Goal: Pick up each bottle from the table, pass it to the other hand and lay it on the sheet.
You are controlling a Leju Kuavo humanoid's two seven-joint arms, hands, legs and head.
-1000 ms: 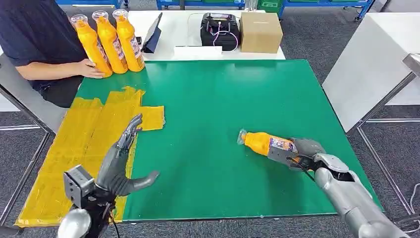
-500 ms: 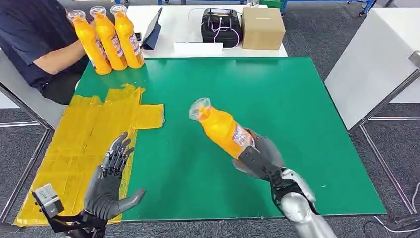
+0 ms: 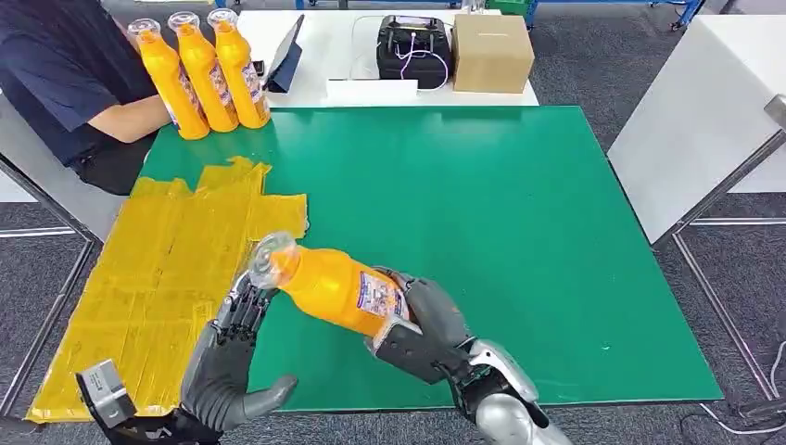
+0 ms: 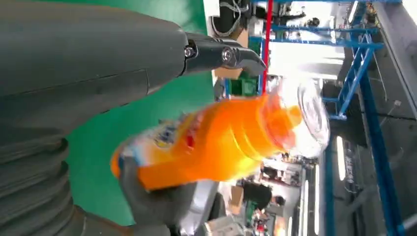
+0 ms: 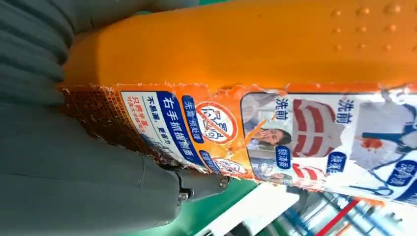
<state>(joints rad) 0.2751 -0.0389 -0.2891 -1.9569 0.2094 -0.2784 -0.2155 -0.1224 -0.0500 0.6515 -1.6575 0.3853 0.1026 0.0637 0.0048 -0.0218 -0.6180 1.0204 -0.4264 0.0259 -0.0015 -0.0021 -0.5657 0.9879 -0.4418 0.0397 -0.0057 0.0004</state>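
While the right hand (image 3: pixel 422 329) grips the bottle (image 3: pixel 329 286), its cap nears the spread left hand (image 3: pixel 227 357).

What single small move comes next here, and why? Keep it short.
Probably bring the bottle on into the open left palm. The right hand grips its lower body and holds it tilted above the green mat, the capped end by the left fingers, which are spread, but the bottle is not yet in the left palm.
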